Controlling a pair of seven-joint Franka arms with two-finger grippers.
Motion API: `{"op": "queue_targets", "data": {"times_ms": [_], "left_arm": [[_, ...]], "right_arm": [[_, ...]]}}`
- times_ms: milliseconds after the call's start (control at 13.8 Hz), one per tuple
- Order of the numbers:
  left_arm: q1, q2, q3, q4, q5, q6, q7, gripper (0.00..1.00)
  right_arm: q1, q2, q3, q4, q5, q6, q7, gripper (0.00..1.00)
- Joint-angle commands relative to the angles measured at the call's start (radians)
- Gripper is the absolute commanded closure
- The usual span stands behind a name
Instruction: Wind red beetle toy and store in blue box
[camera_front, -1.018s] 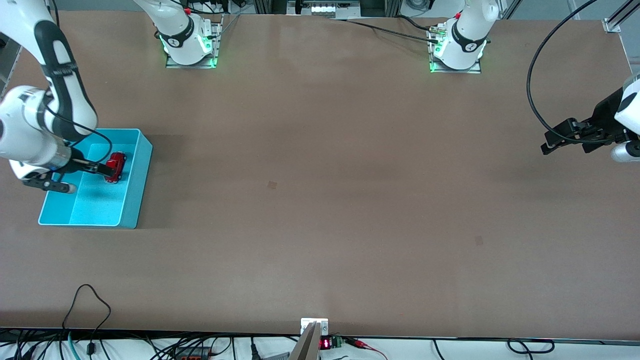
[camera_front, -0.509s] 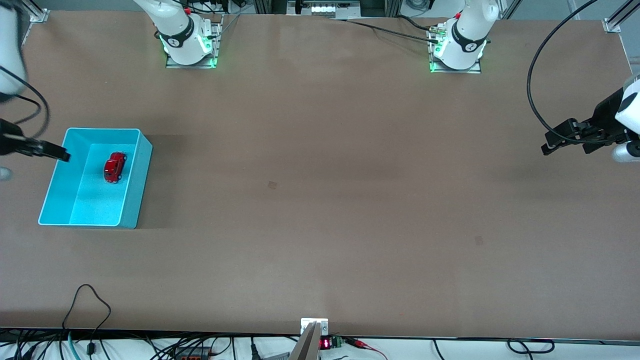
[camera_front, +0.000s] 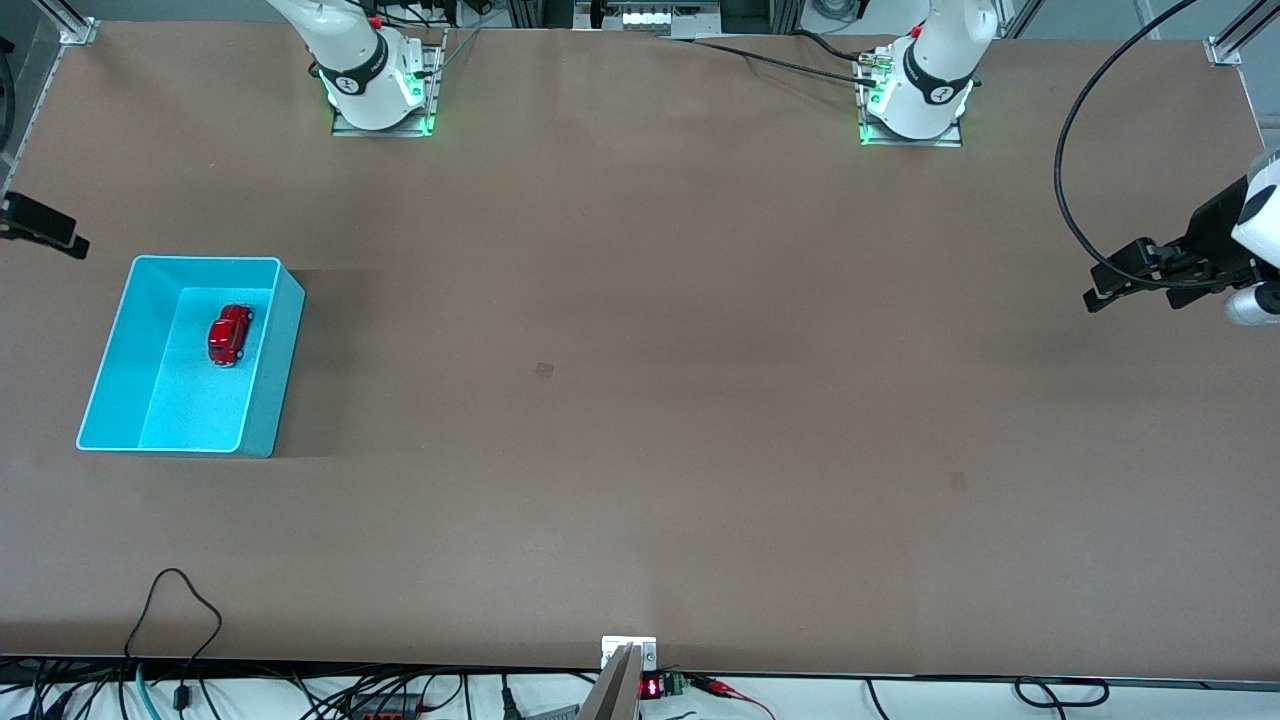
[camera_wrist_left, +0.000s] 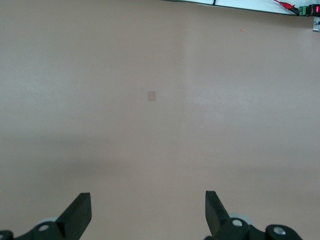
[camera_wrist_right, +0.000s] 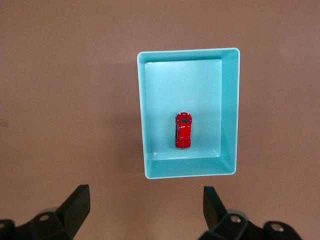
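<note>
The red beetle toy (camera_front: 229, 334) rests on the floor of the blue box (camera_front: 270, 370), in the part of the box farther from the front camera. Nothing touches it. In the right wrist view the red beetle toy (camera_wrist_right: 183, 130) and the blue box (camera_wrist_right: 190, 51) lie well below my right gripper (camera_wrist_right: 146, 195), which hangs open and empty. From the front, my right gripper (camera_front: 40, 225) shows at the right arm's end of the table, off to the side of the box. My left gripper (camera_front: 1105, 290) waits open over bare table at the left arm's end; its wrist view shows the left gripper (camera_wrist_left: 147, 197) empty.
The box stands near the right arm's end of the brown table. The two arm bases (camera_front: 380, 90) (camera_front: 915, 100) stand at the table's back edge. A looped black cable (camera_front: 175, 600) lies near the front edge, with more wiring below it.
My right gripper has drawn out of the box and away toward the right arm's end of the table, leaving the toy on the box floor. The left arm has not moved.
</note>
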Motion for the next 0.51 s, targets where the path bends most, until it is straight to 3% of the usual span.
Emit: {"op": "queue_targets", "data": {"times_ms": [0,145,436], "left_arm": [[-0.006,-0.008,0.003,-0.001,0.002,0.004,0.010,0.00],[-0.007,-0.008,0.003,-0.001,0.002,0.004,0.010,0.00],[-0.007,-0.008,0.003,-0.002,0.002,0.002,0.010,0.00]], "right_arm": [[0.085,0.016,-0.060,0.020,-0.003,-0.014,-0.005,0.00],[0.133,0.022,-0.099,0.018,-0.002,-0.013,-0.007,0.00],[0.133,0.025,-0.101,0.011,-0.002,-0.013,-0.008,0.00]]}}
